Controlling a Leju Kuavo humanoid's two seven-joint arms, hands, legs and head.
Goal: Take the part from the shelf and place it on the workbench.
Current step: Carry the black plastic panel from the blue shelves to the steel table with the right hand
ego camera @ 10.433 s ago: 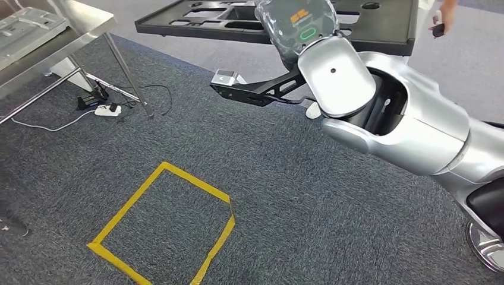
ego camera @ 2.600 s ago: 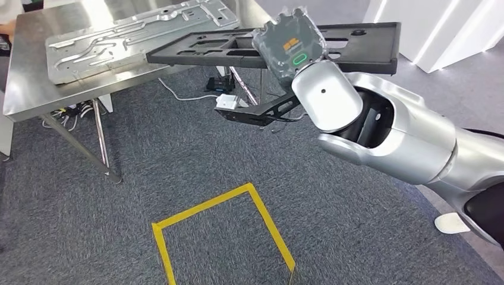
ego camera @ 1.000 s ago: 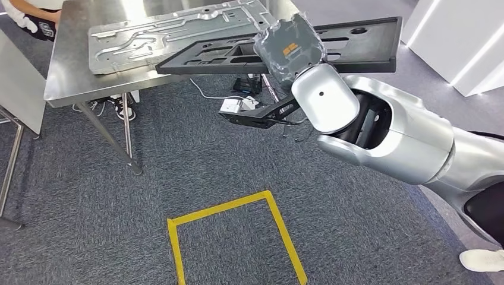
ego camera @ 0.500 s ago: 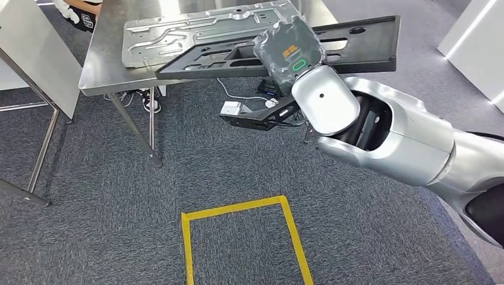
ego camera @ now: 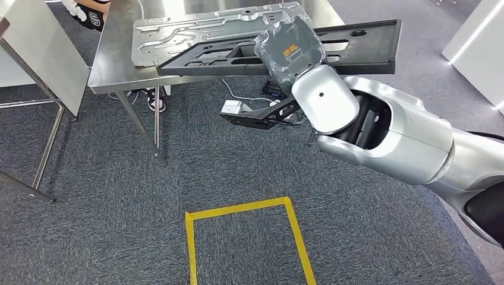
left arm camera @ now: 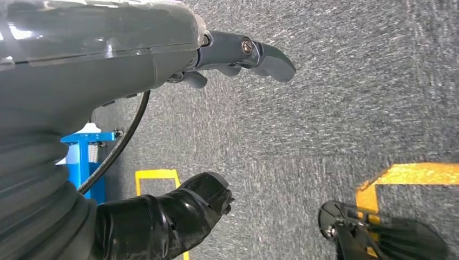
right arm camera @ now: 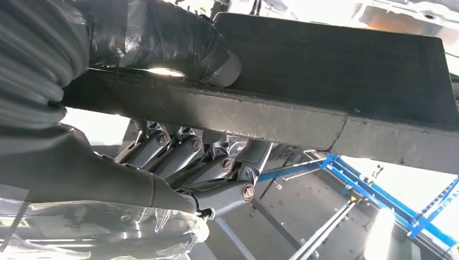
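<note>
Right hand [ego camera: 289,50] clamps the black part [ego camera: 362,44] by one edge, thumb opposing fingers [right arm camera: 216,162]; part spans upper centre, overhanging the workbench [ego camera: 113,65]. Risk: long lever twists in grip, clips the metal plate [ego camera: 196,29]. Left hand [left arm camera: 162,70] empty, spread.

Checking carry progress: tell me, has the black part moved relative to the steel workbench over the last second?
Cannot tell: the whole head view shifted, so the camera moved. The black part in the right hand overlaps the workbench much as before.
</note>
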